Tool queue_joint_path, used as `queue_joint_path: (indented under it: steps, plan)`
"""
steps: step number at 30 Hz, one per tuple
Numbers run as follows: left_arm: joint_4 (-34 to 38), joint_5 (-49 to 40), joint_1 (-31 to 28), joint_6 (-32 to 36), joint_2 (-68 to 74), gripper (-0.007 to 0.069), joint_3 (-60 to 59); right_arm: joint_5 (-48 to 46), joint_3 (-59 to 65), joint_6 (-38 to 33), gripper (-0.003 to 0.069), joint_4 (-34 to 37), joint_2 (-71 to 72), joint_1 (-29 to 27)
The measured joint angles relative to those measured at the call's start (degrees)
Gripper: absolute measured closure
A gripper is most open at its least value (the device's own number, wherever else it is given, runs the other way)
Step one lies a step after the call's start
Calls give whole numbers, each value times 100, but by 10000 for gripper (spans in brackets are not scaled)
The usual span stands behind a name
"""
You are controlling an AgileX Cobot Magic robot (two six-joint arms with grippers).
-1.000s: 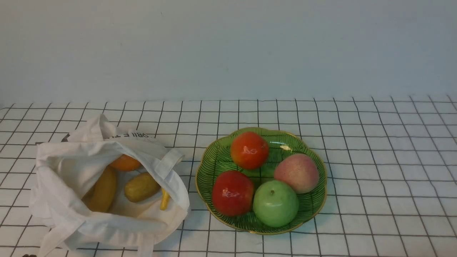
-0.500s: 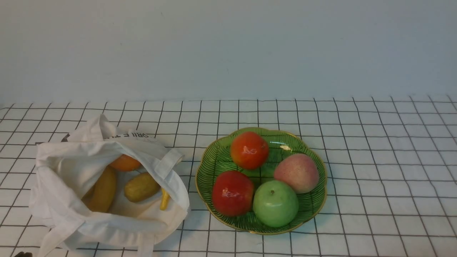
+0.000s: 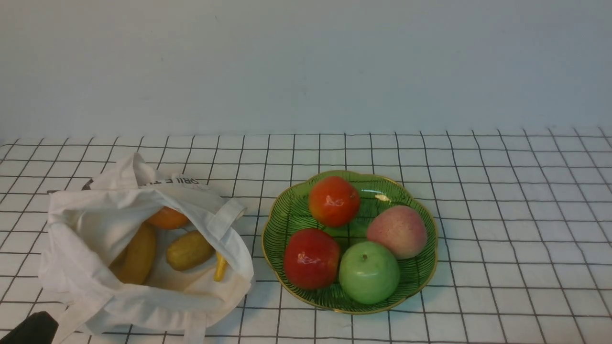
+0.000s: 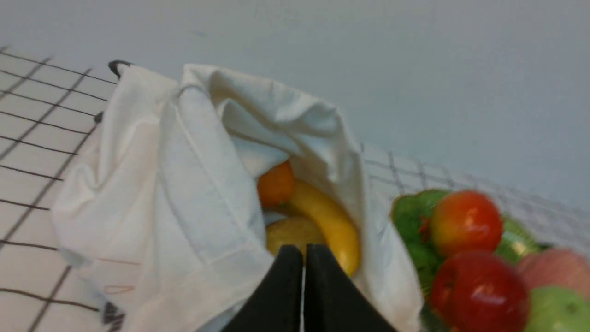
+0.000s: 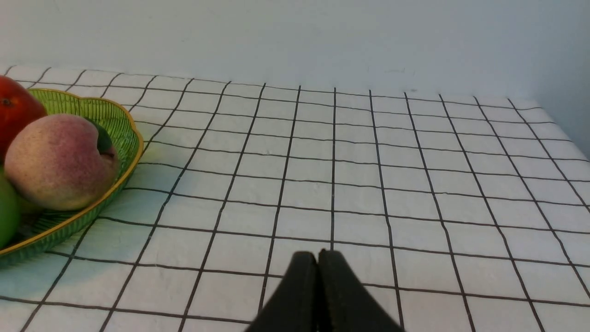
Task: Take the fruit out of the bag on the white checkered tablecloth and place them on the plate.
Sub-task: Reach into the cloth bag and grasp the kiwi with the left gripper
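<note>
The fruit (image 3: 190,250) lay in the bag (image 3: 86,229), which slumped on the tablecloth (image 3: 502,215) just beside the plate (image 3: 287,215); we saw an orange (image 3: 166,218) half under a fold, a banana (image 3: 137,253), a brown oval (image 4: 288,233) and a thin yellow piece (image 3: 220,267) near the mouth; none was on the plate yet. Our left gripper (image 4: 303,252) pointed at the mouth, jaws together on nothing; our right gripper (image 5: 317,258) hovered over bare tablecloth near the plate, jaws likewise together and empty.

We judged several risks. The jaws had to part before reaching in, or they would only shove the fruit deeper. A fold of fabric and a strap (image 3: 224,217) draped over the opening, so a finger might snag them and drag the whole bag. The oval and the orange looked smooth and rounded, apt to squirt from a pinch. Four other fruits (image 3: 311,258) crowded the plate and left little bare glass, so a released fruit might roll off the rim or knock another out.
</note>
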State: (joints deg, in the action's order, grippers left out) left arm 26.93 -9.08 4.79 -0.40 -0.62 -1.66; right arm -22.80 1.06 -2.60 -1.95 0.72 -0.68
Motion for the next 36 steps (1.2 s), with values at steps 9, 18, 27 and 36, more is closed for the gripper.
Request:
queue_joint_path:
  steps: [9,18,27,36]
  plan:
    - [1333,777,0,-8,0,632,0,0,0,0,673,0,0,0]
    - [1563,2097,0,-29,0,632,142,0,0,0,673,0,0,0]
    - [-475,-970,0,724,1881,632,2830,0,0,0,673,0,0,0]
    - [-782,-4131,6,1833,5049,632,4608,0,0,0,673,0,0,0]
